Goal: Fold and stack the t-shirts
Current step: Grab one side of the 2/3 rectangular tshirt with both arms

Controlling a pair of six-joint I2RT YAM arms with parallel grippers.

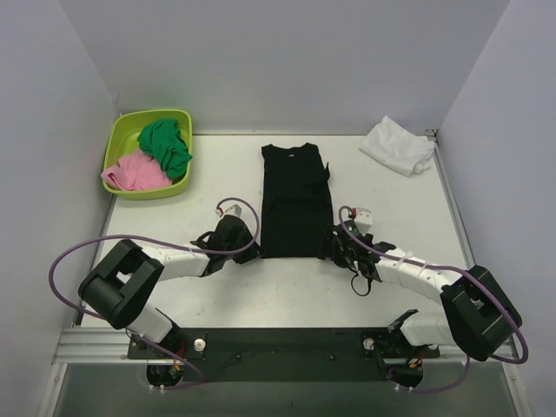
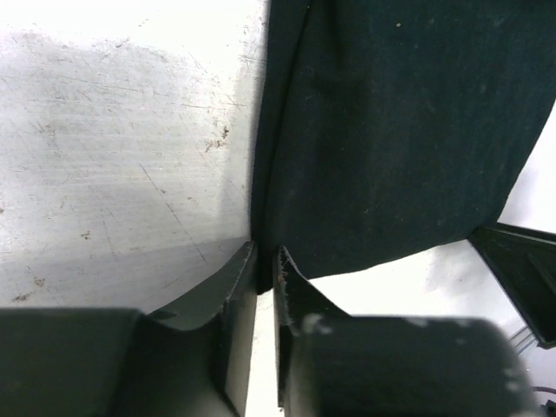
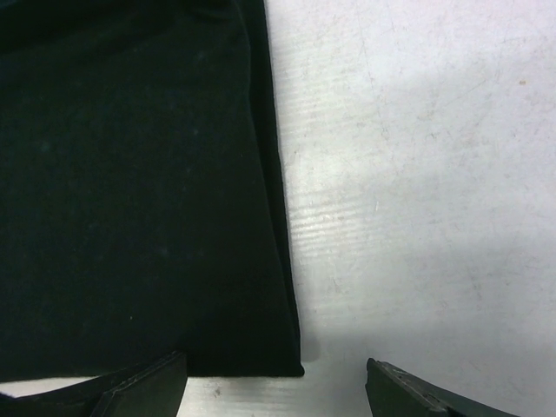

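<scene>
Left fingers (image 2: 233, 300) pinch the near-left corner of the black shirt (image 1: 295, 200) — my right fingers (image 3: 415, 395) stand open astride its near-right one. It lies flat on the table (image 1: 217, 174); the white shirt (image 1: 398, 145) sits crumpled far right.

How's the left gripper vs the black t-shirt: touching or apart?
Touching. Left wrist view: the left gripper pinches the hem corner of the black t-shirt; cloth sits between its nearly closed fingertips.
</scene>
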